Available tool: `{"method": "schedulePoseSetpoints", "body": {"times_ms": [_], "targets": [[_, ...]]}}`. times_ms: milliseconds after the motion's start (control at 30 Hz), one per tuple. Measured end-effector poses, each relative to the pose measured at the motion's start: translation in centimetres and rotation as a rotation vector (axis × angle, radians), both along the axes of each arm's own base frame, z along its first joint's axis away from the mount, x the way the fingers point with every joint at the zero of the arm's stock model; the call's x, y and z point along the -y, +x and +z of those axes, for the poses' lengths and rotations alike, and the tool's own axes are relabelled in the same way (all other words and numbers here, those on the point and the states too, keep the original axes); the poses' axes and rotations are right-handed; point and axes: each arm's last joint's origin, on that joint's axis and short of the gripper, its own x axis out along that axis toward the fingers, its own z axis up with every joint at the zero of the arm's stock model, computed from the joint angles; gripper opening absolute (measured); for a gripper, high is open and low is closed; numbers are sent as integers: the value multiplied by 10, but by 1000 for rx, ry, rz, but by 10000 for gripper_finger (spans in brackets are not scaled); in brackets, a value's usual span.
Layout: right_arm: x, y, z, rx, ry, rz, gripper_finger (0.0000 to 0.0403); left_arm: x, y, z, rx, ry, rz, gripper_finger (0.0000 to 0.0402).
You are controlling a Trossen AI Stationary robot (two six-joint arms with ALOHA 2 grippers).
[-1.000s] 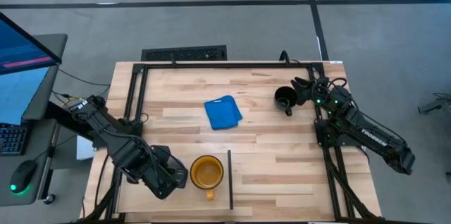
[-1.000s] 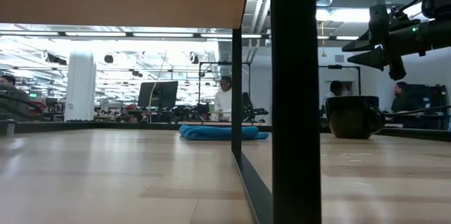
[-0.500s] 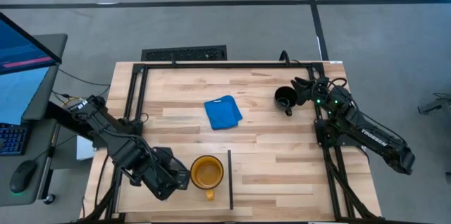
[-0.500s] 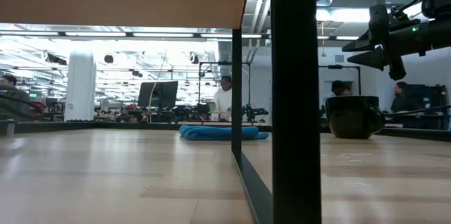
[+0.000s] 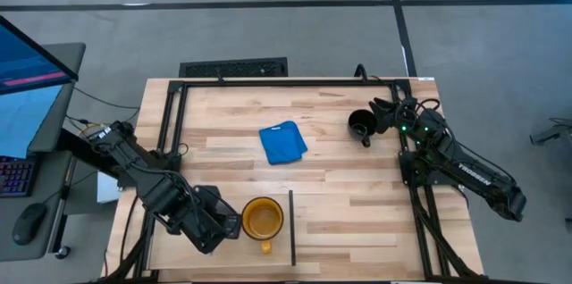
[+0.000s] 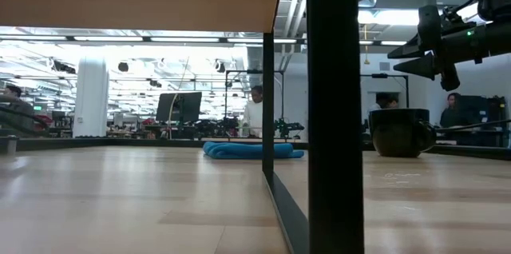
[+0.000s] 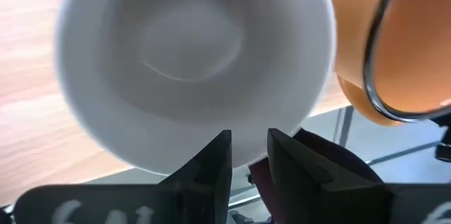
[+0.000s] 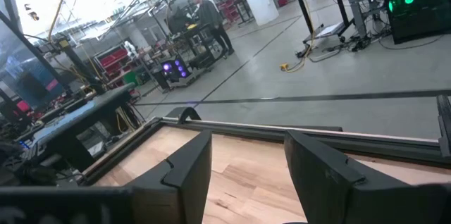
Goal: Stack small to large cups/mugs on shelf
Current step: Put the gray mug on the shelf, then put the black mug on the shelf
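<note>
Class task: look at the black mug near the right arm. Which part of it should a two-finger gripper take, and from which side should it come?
Probably the rim wall, from above. The black mug stands upright, mouth open upward, so one finger could go inside and one outside. Its handle points toward the table's near edge, so choose a rim section away from it. The right gripper hovers open beside the mug.

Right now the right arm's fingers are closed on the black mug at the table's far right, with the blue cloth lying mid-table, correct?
Not quite. The right gripper is open beside the black mug, not closed on it; the right wrist view shows its fingers spread. The blue cloth does lie mid-table.
</note>
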Motion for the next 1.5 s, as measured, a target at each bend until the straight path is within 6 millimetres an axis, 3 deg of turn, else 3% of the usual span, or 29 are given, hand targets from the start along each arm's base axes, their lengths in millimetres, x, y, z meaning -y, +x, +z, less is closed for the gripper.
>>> {"method": "schedulePoseSetpoints", "body": {"times_ms": [1200,1500], "targets": [[0,0,0,-16,-18,1,202,-3,6,2,19,-33,11,83],[0,0,0,-16,-18,1,202,-13,3,5,132,195,-60,83]]}}
